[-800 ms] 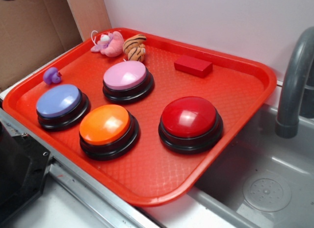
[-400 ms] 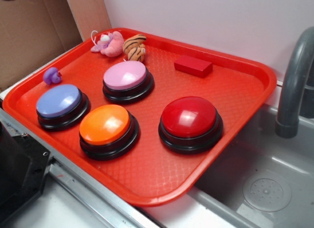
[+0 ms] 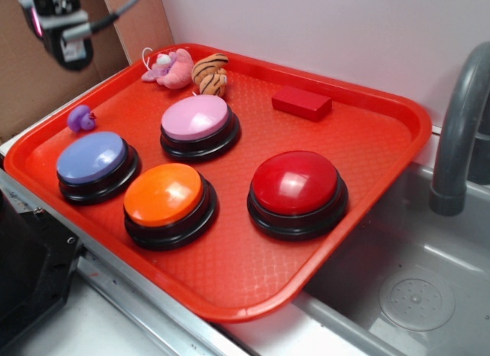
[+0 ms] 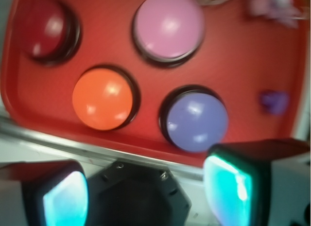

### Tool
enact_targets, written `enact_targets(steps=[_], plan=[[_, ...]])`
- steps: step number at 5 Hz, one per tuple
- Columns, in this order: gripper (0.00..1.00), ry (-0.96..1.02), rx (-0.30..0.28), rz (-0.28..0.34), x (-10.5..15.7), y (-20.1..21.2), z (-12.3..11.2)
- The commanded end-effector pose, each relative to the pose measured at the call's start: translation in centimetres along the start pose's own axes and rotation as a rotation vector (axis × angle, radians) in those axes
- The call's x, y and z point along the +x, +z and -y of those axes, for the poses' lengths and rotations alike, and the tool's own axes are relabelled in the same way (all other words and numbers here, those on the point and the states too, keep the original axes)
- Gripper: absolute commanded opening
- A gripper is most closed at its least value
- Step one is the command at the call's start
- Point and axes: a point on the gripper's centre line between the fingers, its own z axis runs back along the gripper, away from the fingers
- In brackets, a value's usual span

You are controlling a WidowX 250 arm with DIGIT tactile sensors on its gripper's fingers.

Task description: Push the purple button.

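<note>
The purple button (image 3: 92, 157) sits at the near-left of the red tray (image 3: 367, 142), untouched, with the claw (image 4: 146, 192) high above and well apart from it, up at the far-left corner of the exterior view. In the wrist view the two pads (image 4: 228, 189) stand wide apart with nothing between them, so the claw is open and empty. The chief risk, as I judge it, is pressing the wrong dome: the pink-lilac button (image 3: 195, 117) lies just beyond and to the right of the target and is close to it in colour, and the orange button (image 3: 164, 194) sits just beside it on the near-right, their black bases almost touching. A descent that drifts rightward could land on either, or catch two rims at once. With the pads spread this wide, one pad might also come down off the dome's edge and slide onto the tray rather than depress it. The tiny purple toy (image 3: 80, 118) just beyond the target on the left could be knocked aside by a low approach from that side. By count: four dome buttons, including one red button (image 3: 295, 181); one purple toy; two small plush toys (image 3: 191, 71) at the far rim; one red block (image 3: 302, 102); one tray; one grey faucet (image 3: 459, 134) over the sink (image 3: 413, 295) on the right.
</note>
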Motion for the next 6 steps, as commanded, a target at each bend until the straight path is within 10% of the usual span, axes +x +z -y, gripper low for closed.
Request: enact_targets(steps=[1, 2, 6], plan=[[1.00, -0.166, 0.134, 0.100, 0.0, -4.7, -1.8], [1.00, -0.172, 0.206, 0.131, -0.7, -6.0, -2.7], [1.00, -0.107, 0.186, 0.092, 1.2, -9.3, -3.6]])
